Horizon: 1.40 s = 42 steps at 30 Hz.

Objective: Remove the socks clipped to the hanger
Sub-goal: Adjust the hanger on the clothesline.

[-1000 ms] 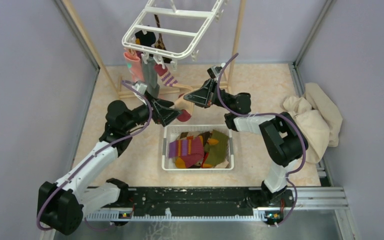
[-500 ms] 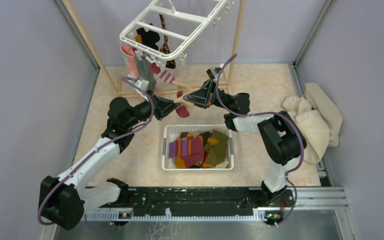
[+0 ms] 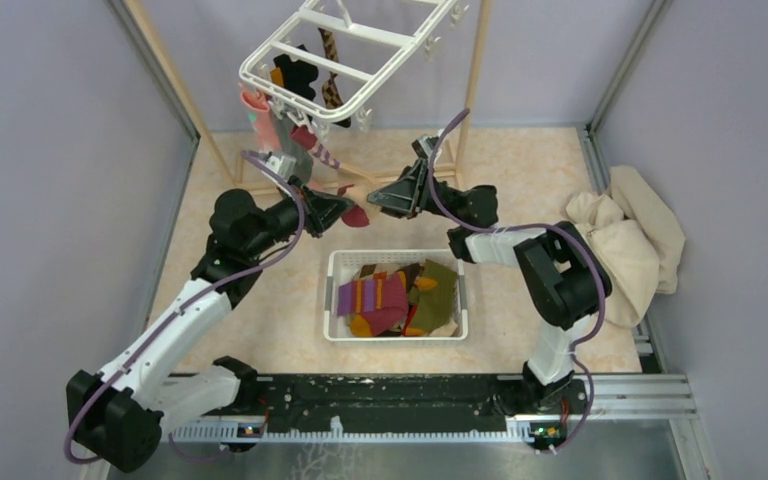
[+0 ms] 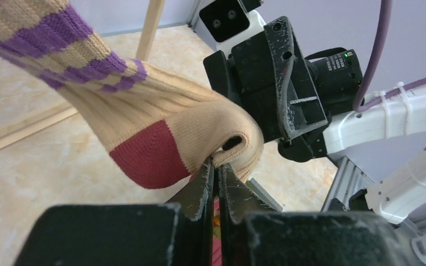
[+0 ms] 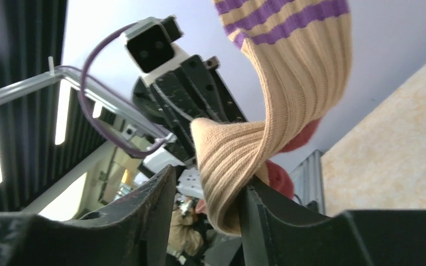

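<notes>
The white hanger (image 3: 345,45) hangs tilted at the top, with pink (image 3: 256,112), grey (image 3: 291,152), black (image 3: 297,74) and brown argyle (image 3: 331,92) socks clipped under it. A beige sock with purple stripes and a red patch (image 4: 144,119) stretches down from it. My left gripper (image 4: 217,165) is shut on a fold of this sock, also seen in the top view (image 3: 348,211). My right gripper (image 5: 208,194) faces it at close range (image 3: 377,200), jaws apart. The sock's end (image 5: 238,166) hangs between them, resting against one finger.
A white slotted basket (image 3: 335,300) holding several loose socks sits on the floor just below both grippers. A beige cloth heap (image 3: 628,240) lies at the right wall. Wooden rack poles (image 3: 475,75) stand behind the hanger.
My left gripper closed on the striped sock's fold. My right gripper then opened and released that sock. The hanger turned a little.
</notes>
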Available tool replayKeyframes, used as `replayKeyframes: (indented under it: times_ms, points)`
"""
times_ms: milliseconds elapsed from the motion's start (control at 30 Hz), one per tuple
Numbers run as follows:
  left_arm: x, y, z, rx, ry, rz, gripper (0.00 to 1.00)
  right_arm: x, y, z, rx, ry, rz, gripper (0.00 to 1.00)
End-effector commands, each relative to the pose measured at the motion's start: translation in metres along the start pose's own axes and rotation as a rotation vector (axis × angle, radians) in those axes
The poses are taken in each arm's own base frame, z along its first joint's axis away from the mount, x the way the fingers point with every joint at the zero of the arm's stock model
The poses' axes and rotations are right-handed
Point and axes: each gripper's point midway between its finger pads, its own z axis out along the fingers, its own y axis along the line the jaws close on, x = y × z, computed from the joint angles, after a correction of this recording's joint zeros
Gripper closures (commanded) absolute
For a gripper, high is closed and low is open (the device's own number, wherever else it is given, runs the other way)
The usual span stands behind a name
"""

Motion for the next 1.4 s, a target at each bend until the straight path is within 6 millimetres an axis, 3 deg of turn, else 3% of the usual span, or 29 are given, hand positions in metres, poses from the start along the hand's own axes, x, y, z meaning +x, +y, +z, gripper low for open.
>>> replayKeyframes:
  times_ms: [0,167,300,533,667,833,1033,1200,1367]
  points:
    - [-0.016,0.003,-0.008,-0.074,-0.016,0.062,0.94,-0.007,0.008,0.004,0.045,0.013,-0.160,0.53]
    - [-0.019,0.007,-0.015,-0.128,-0.002,0.081,0.94,-0.017,-0.020,-0.003,0.312,0.000,-0.291,0.50]
    - [-0.019,0.012,-0.019,-0.174,0.012,0.101,0.94,-0.038,-0.015,-0.019,0.613,-0.054,-0.524,0.50]
    - [-0.015,0.010,-0.009,-0.240,0.049,0.162,0.95,-0.055,0.046,-0.024,0.753,-0.098,-0.768,0.50]
    - [-0.011,-0.009,0.009,-0.257,0.068,0.237,0.95,-0.067,0.082,-0.027,0.766,-0.151,-0.853,0.49]
    - [-0.012,-0.024,0.025,-0.247,0.072,0.266,0.96,-0.090,0.111,-0.033,0.790,-0.224,-0.910,0.48]
    - [-0.014,-0.036,0.029,-0.236,0.059,0.283,0.96,-0.121,0.133,-0.046,0.780,-0.329,-0.907,0.47]
    - [-0.014,-0.043,0.022,-0.232,0.050,0.281,0.96,-0.153,0.157,-0.032,0.706,-0.386,-0.892,0.46]
    - [-0.017,-0.046,0.011,-0.239,0.043,0.271,0.96,-0.171,0.176,0.000,0.581,-0.393,-0.859,0.47]
